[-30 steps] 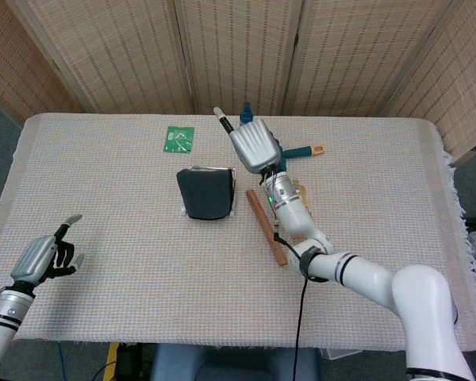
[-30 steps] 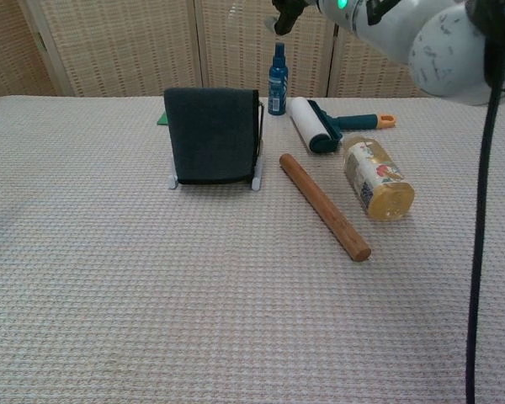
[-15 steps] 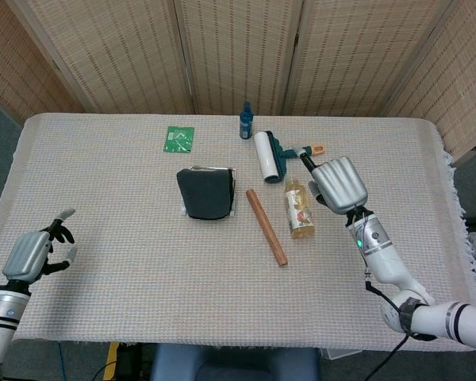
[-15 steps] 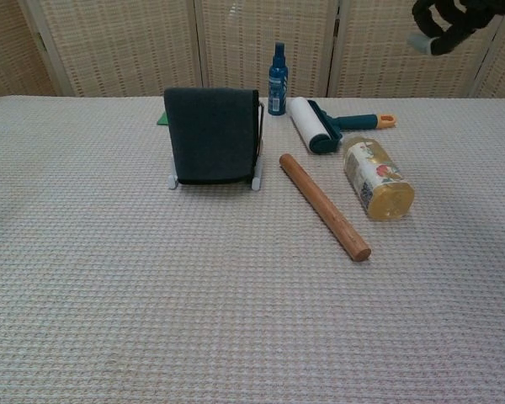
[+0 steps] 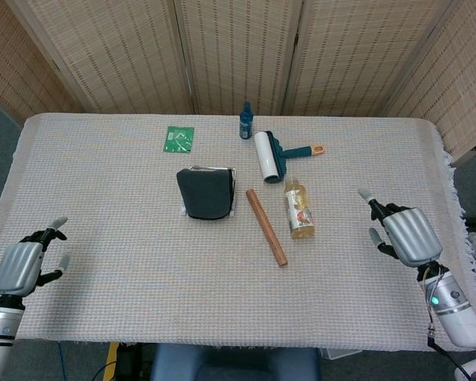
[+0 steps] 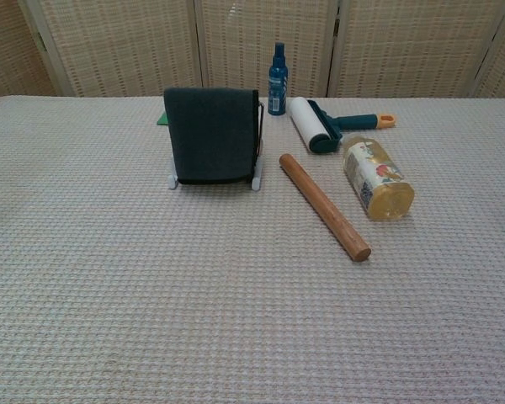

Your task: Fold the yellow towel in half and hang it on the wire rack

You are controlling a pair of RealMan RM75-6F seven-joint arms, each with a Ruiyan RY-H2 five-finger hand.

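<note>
A dark grey towel [image 5: 205,193] [image 6: 212,133] hangs folded over the small wire rack [image 5: 234,190] [image 6: 258,145], which stands left of the table's middle. No yellow towel shows in either view. My left hand [image 5: 20,266] hovers at the front left corner of the table, far from the rack, fingers apart and holding nothing. Over the front right edge my right hand [image 5: 404,234] is also empty with its fingers spread. The chest view shows neither hand.
A wooden rod [image 5: 266,225] [image 6: 323,204] lies right of the rack, then a toppled yellow bottle [image 5: 299,208] [image 6: 377,178]. Behind them lie a lint roller [image 5: 266,155] [image 6: 307,124], a blue spray bottle [image 5: 245,121] [image 6: 277,80] and a green card [image 5: 178,138].
My right arm has swung from above the rack back to the front right edge. My left hand has risen slightly. The towel and rack have not moved.
</note>
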